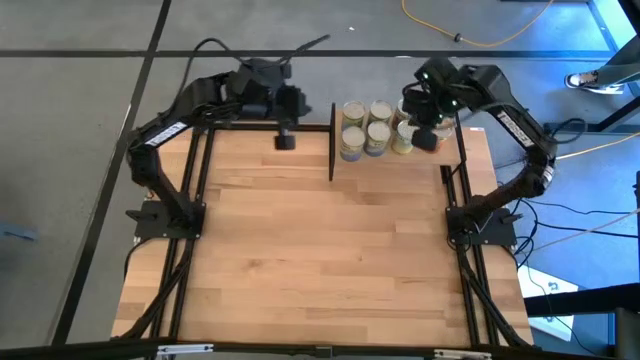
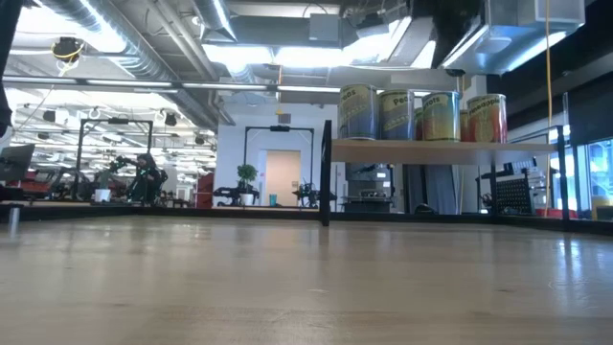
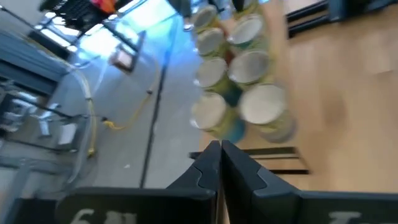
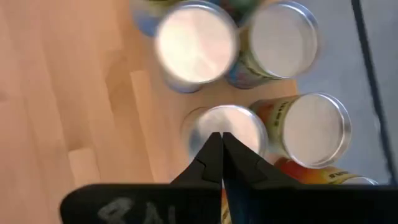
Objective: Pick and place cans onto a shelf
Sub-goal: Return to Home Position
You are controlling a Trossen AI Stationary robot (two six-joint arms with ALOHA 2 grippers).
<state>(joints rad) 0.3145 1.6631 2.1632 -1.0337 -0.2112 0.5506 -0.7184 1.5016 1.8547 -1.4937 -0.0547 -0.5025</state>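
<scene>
Light-wood tabletop fills the high view, and the shelf is set at its far edge. On the shelf the cans are gathered upright in a tight cluster, silvery tops upward. The right gripper is held above the cans at the shelf's right end, its jaws pressed together with nothing between them. The left gripper is held just beside the shelf's left end, over the tabletop, its jaws likewise together.

Around my bench lies a grey floor with a yellow cable. Beyond it, bright ceiling lights, silver ducts, a lit doorway and a potted plant.
</scene>
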